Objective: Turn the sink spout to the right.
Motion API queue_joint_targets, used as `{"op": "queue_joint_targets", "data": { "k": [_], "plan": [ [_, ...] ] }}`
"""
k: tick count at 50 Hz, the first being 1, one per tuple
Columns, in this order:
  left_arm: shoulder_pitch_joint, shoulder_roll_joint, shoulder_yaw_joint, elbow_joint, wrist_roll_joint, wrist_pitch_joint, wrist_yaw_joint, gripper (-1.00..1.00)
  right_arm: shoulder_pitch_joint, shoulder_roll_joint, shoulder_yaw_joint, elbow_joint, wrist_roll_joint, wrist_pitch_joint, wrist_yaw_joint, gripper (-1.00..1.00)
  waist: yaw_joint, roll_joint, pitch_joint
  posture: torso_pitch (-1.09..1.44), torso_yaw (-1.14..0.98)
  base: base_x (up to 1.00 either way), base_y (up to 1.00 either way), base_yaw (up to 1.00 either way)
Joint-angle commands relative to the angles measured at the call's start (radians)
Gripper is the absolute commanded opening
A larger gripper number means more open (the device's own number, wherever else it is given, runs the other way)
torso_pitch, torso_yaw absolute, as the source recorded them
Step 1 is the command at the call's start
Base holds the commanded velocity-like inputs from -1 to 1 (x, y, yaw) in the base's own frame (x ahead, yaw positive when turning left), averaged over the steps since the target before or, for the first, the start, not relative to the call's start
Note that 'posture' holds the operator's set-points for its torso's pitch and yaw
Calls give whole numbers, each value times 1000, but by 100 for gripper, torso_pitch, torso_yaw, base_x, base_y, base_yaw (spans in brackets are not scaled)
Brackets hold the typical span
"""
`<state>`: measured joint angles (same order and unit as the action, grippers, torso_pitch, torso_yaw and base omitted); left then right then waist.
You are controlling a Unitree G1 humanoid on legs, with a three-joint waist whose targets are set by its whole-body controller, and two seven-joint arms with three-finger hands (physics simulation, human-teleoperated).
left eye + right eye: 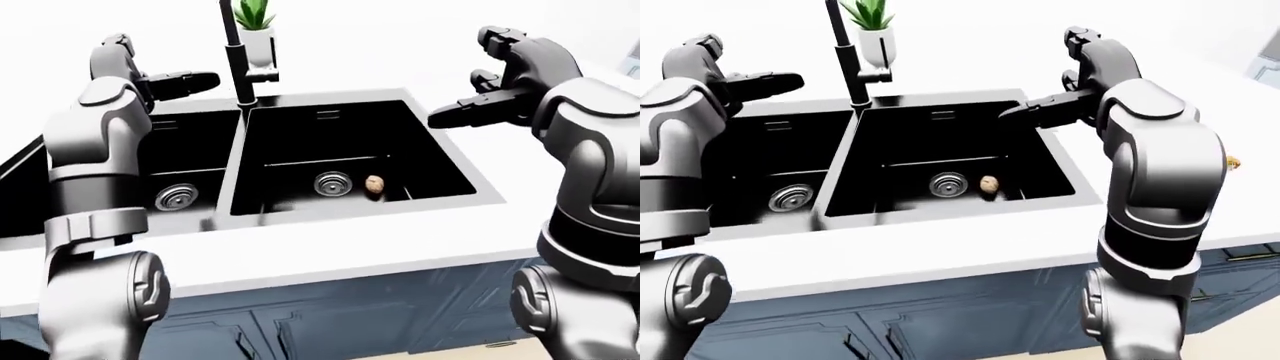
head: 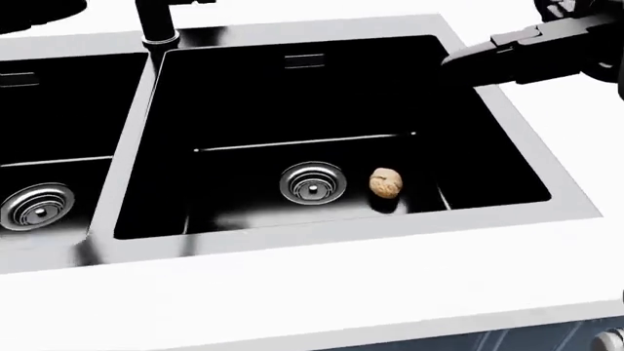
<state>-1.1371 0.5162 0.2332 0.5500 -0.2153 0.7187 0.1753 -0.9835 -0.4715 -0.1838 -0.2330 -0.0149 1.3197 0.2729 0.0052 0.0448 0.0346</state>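
My left hand (image 1: 180, 82) hovers with fingers apart just left of the sink spout (image 1: 238, 64) rising between the two basins, my right hand (image 1: 480, 109) spread over the sink (image 2: 507, 124) rim, so a hasty push could glance off the thin spout.

A slim black spout (image 1: 236, 56) stands upright at the top of the divider between the two basins of a black sink (image 1: 455, 161), its upper end out of view.
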Motion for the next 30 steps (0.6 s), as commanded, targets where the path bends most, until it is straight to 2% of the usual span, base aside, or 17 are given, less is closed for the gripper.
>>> {"op": "queue_joint_targets", "data": {
  "k": [1, 5, 7, 8, 9, 10, 11, 17, 19, 21, 22, 23, 24, 25, 27, 28, 30],
  "plan": [
    [-43, 8, -3, -40, -6, -42, -6, 100, -36, -18, -20, -26, -13, -40, -10, 100, -5, 1, -25, 0, 0, 21, 0, 0],
    [-45, 14, 0, -30, -8, -46, -8, 100, -38, -18, -19, -28, -13, -37, -10, 100, 4, -47, -21, 0, 0, 22, 0, 0],
    [-48, 26, 3, -13, -8, -54, -10, 100, -39, -20, -20, -32, -13, -32, -10, 100, 11, -93, -28, 0, 0, 22, 0, 0],
    [-47, 30, 5, -10, -9, -55, -11, 100, -40, -20, -19, -32, -13, -31, -10, 100, 13, -130, -39, 0, 0, 22, 0, 0],
    [-46, 35, 7, -7, -11, -57, -12, 100, -41, -19, -18, -30, -13, -32, -10, 100, 7, -85, -28, 0, 0, 21, 0, 0],
    [-46, 37, 8, -4, -11, -59, -11, 100, -42, -18, -17, -27, -13, -34, -11, 100, 10, -107, -27, 0, 0, 23, 0, 0],
    [-44, 38, 8, -3, -12, -60, -11, 100, -43, -18, -16, -25, -13, -35, -11, 100, 6, -106, -23, 0, 0, 22, 0, 0],
    [-48, 48, 9, 10, -14, -66, -9, 100, -43, -20, -18, -28, -13, -32, -9, 100, -4, -54, -30, 0, 0, 22, 0, 0],
    [-51, 48, 8, 11, -14, -66, -8, 100, -47, -21, -17, -27, -13, -30, -9, 100, -9, -23, -31, 0, 0, 21, 0, 0],
    [-52, 49, 8, 16, -13, -70, -7, 100, -51, -25, -17, -24, -12, -28, -6, 100, -17, 29, -31, 0, 0, 22, 0, 0],
    [-53, 51, 9, 19, -14, -71, -7, 100, -51, -25, -16, -26, -13, -27, -6, 100, -18, 17, -28, 0, 0, 23, 0, 0],
    [-54, 52, 10, 20, -15, -71, -6, 100, -52, -24, -16, -25, -13, -27, -6, 100, -12, 15, -23, 0, 0, 22, 0, 0],
    [-56, 54, 11, 21, -16, -72, -5, 100, -53, -24, -16, -23, -13, -29, -6, 100, -18, 32, -26, 0, 0, 22, 0, 0],
    [-59, 56, 12, 25, -17, -73, -4, 100, -53, -24, -16, -22, -14, -30, -6, 100, -13, 30, -25, 0, 0, 22, 0, 0],
    [-61, 58, 15, 27, -22, -75, -1, 100, -57, -24, -14, -24, -14, -25, -6, 100, -7, 14, -30, 0, 0, 22, 0, 0],
    [-59, 57, 14, 27, -23, -77, 0, 100, -57, -23, -13, -24, -15, -26, -6, 100, 1, 7, -47, 0, 0, 23, 0, 0],
    [-57, 56, 13, 29, -25, -79, 1, 100, -53, -23, -15, -27, -15, -26, -5, 100, 3, -10, -45, 0, 0, 21, 0, 0]
  ]
}}
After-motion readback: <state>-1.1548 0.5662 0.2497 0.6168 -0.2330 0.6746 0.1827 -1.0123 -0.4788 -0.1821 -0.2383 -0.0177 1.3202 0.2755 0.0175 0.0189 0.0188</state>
